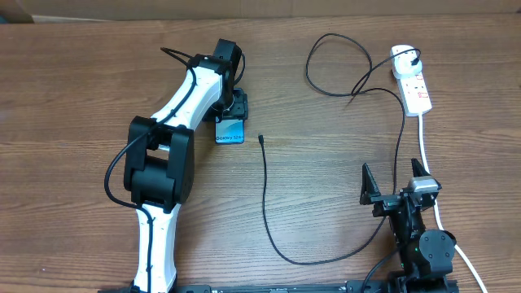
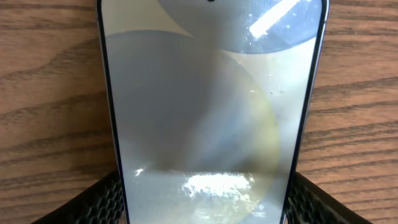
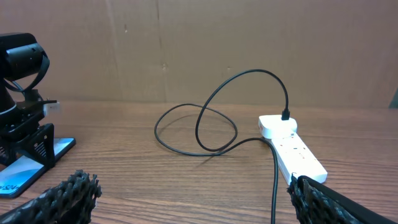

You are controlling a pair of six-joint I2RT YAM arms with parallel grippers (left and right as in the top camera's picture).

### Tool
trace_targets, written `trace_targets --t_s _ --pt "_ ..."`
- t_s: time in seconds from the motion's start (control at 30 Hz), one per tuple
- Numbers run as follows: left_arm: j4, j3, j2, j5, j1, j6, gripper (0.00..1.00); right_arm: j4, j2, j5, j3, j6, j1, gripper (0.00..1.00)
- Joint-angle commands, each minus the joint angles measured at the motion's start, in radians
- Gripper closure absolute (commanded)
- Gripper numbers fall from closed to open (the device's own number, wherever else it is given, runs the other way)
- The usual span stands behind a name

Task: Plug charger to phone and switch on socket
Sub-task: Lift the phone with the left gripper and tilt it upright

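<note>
Phone (image 1: 230,132) lies on the bench (image 1: 81,98), straddled edgewise by the closing left gripper (image 2: 205,202): a steadying step, I judge. Next, the open, empty right gripper (image 3: 199,208) must fetch the charger tip (image 1: 260,139), well left of it.

The left tool (image 1: 234,112) straddles the phone (image 1: 230,133) and blocks both long edges, while its near end faces bare tabletop (image 1: 326,187), crossed only by the charger (image 1: 264,187), whose loops crowd the power strip (image 1: 411,81) on the right.

Left fingers (image 2: 93,202) point down, part-closed; right fingers (image 3: 68,193) spread wide.
</note>
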Motion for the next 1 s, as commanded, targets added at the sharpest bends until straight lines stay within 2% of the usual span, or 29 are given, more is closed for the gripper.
trace_targets --t_s 0.0,0.13,0.3,0.67,0.97 --pt "-0.021 -0.029 0.022 0.066 -0.006 -0.008 0.32 0.005 -0.008 0.009 -0.01 -0.001 0.0 0.0" --pt "-0.032 -0.029 0.022 0.094 -0.006 -0.008 0.33 0.005 -0.008 0.009 -0.01 -0.001 0.0 0.0" --pt "-0.033 -0.029 0.022 0.207 0.002 -0.008 0.35 0.005 -0.008 0.009 -0.01 -0.001 0.0 0.0" --pt "-0.032 -0.029 0.022 0.647 0.102 -0.013 0.39 0.005 -0.008 0.009 -0.01 -0.001 0.0 0.0" --pt "-0.032 -0.029 0.022 0.924 0.171 -0.065 0.39 0.005 -0.008 0.009 -0.01 -0.001 0.0 0.0"
